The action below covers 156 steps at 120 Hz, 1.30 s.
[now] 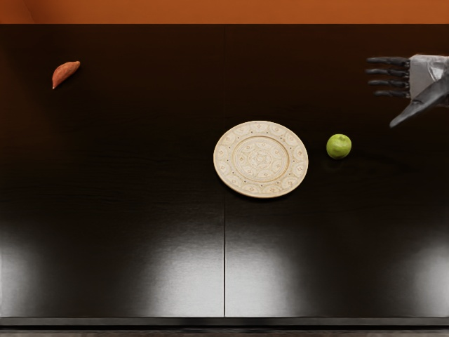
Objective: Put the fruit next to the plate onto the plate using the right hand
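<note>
A small green apple [339,146] lies on the dark table just right of a cream patterned plate [261,159], a short gap between them. The plate holds nothing. My right hand [395,88] comes in from the right edge, up and to the right of the apple and well apart from it. Its fingers [384,72] are stretched out flat toward the left, the thumb angled down, and nothing is in its grasp. The left arm does not show.
An orange sweet potato [65,72] lies at the far left back of the table. The table's front edge runs along the bottom of the view, and an orange wall borders the far edge.
</note>
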Available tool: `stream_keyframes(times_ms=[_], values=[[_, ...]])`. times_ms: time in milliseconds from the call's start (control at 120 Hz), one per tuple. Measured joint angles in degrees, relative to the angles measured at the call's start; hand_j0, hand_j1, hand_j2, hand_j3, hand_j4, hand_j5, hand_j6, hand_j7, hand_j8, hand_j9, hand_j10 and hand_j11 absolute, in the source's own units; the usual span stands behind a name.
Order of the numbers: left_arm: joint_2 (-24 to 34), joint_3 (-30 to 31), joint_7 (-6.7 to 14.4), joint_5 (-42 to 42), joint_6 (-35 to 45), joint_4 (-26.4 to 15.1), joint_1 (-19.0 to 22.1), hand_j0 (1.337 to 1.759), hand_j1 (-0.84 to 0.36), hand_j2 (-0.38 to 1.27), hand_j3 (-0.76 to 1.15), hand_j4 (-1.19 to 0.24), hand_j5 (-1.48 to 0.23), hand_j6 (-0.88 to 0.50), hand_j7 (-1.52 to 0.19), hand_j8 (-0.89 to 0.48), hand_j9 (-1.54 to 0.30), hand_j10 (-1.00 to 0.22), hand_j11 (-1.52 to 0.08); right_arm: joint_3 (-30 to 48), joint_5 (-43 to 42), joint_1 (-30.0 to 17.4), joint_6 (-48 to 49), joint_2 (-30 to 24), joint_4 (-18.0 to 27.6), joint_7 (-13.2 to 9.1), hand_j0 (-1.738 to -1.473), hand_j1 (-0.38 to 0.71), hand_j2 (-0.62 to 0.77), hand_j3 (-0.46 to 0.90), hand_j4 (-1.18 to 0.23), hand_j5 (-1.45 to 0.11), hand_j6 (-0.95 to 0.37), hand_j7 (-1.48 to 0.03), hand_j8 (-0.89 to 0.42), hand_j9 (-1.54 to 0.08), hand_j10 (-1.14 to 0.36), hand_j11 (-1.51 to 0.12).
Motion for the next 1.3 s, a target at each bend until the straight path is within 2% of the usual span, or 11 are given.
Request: stream_keyframes(times_ms=[167,258,333,425,492,558,783,917,1083,1300], values=[[0.0,0.0,0.0,0.0,0.0,0.0,0.0,1.658,0.06,0.05,0.0,-0.25,-0.32,-0.25,-0.32,-0.25,-0.32,-0.25,-0.32,0.2,-0.6,0.1,0.0,2.6,-1.0,-0.8,-1.658,-0.31,-0.01,0.0,-0.04,-0.05,-0.04,-0.05,-0.04,-0.05,-0.04,-0.05],[0.0,0.0,0.0,0.0,0.0,0.0,0.0,1.658,0.06,0.05,0.0,-0.25,-0.32,-0.25,-0.32,-0.25,-0.32,-0.25,-0.32,0.5,-7.6,0.7,0.0,4.0,-1.6,-0.9,-1.658,-0.3,-0.01,0.0,-0.04,-0.05,-0.04,-0.05,-0.04,-0.05,-0.04,-0.05],[0.0,0.0,0.0,0.0,0.0,0.0,0.0,1.658,0.06,0.05,0.0,-0.25,-0.32,-0.25,-0.32,-0.25,-0.32,-0.25,-0.32,0.6,-20.2,1.0,-2.2,4.2,4.2,-0.9,-1.658,-0.3,-0.01,0.0,-0.04,-0.05,-0.04,-0.05,-0.04,-0.05,-0.04,-0.05],[0.0,0.0,0.0,0.0,0.0,0.0,0.0,1.658,0.06,0.05,0.0,-0.25,-0.32,-0.25,-0.32,-0.25,-0.32,-0.25,-0.32,0.2,-35.3,0.5,-11.2,4.2,11.7,-0.9,-1.658,-0.3,-0.01,0.0,-0.04,-0.05,-0.04,-0.05,-0.04,-0.05,-0.04,-0.05],[0.0,0.0,0.0,0.0,0.0,0.0,0.0,1.658,0.06,0.05,0.0,-0.25,-0.32,-0.25,-0.32,-0.25,-0.32,-0.25,-0.32,-0.8,-41.2,-0.7,-19.9,3.8,16.0,-1.0,-1.658,-0.3,-0.01,0.0,-0.04,-0.05,-0.04,-0.05,-0.04,-0.05,-0.04,-0.05],[0.0,0.0,0.0,0.0,0.0,0.0,0.0,1.658,0.06,0.05,0.0,-0.25,-0.32,-0.25,-0.32,-0.25,-0.32,-0.25,-0.32,-2.3,-44.5,-1.8,-25.5,3.7,18.0,-1.0,-1.658,-0.3,-0.01,0.0,-0.04,-0.05,-0.04,-0.05,-0.04,-0.05,-0.04,-0.05],[0.0,0.0,0.0,0.0,0.0,0.0,0.0,1.658,0.06,0.05,0.0,-0.25,-0.32,-0.25,-0.32,-0.25,-0.32,-0.24,-0.32,-7.1,-51.2,-5.3,-37.6,9.9,13.5,-1.1,-1.658,-0.3,-0.01,0.0,-0.05,-0.06,-0.05,-0.05,-0.05,-0.05,-0.05,-0.05],[0.0,0.0,0.0,0.0,0.0,0.0,0.0,1.658,0.06,0.05,0.0,-0.25,-0.32,-0.25,-0.32,-0.25,-0.32,-0.25,-0.32,-9.7,-52.3,-5.2,-40.6,13.7,10.7,-3.9,-1.658,-0.25,-0.01,0.0,-0.09,-0.11,-0.09,-0.11,-0.09,-0.11,-0.09,-0.11],[0.0,0.0,0.0,0.0,0.0,0.0,0.0,1.658,0.06,0.05,0.0,-0.25,-0.32,-0.25,-0.32,-0.25,-0.32,-0.25,-0.32,-10.4,-52.6,-4.4,-41.5,18.6,7.6,-5.5,-1.658,-0.19,-0.02,0.0,-0.14,-0.18,-0.14,-0.18,-0.14,-0.18,-0.14,-0.18],[0.0,0.0,0.0,0.0,0.0,0.0,0.0,1.658,0.06,0.05,0.0,-0.25,-0.32,-0.25,-0.32,-0.25,-0.32,-0.25,-0.32,-10.5,-52.6,-3.8,-41.8,21.4,5.9,-7.6,-1.658,-0.08,-0.04,0.0,-0.23,-0.29,-0.23,-0.29,-0.23,-0.29,-0.23,-0.29]])
